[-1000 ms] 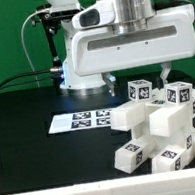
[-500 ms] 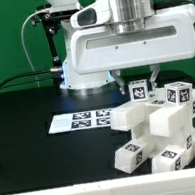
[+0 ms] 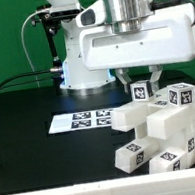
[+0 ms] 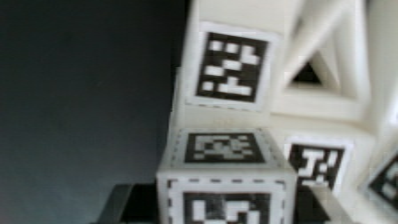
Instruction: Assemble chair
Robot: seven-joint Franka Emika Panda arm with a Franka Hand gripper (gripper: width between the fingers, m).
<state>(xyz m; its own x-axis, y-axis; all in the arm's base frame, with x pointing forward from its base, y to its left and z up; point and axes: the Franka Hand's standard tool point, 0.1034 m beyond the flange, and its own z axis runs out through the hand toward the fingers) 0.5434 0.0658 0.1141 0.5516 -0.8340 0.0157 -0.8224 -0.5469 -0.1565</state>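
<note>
while your gripper (image 3: 141,82) was clamped on a small tagged nut on the chair, the chair (image 3: 156,127) sat on the black table (image 3: 37,110) beside the marker board (image 3: 81,119), mostly built; tightening this nut looked left.

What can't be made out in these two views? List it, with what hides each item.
- Chair, exterior view: its lower right part is cut off by the picture's edge, so the full shape is unknown.
- Chair, wrist view: blurred and very close; which piece each tag sits on is unclear.
- Marker board, exterior view: the chair overlaps its right end.
</note>
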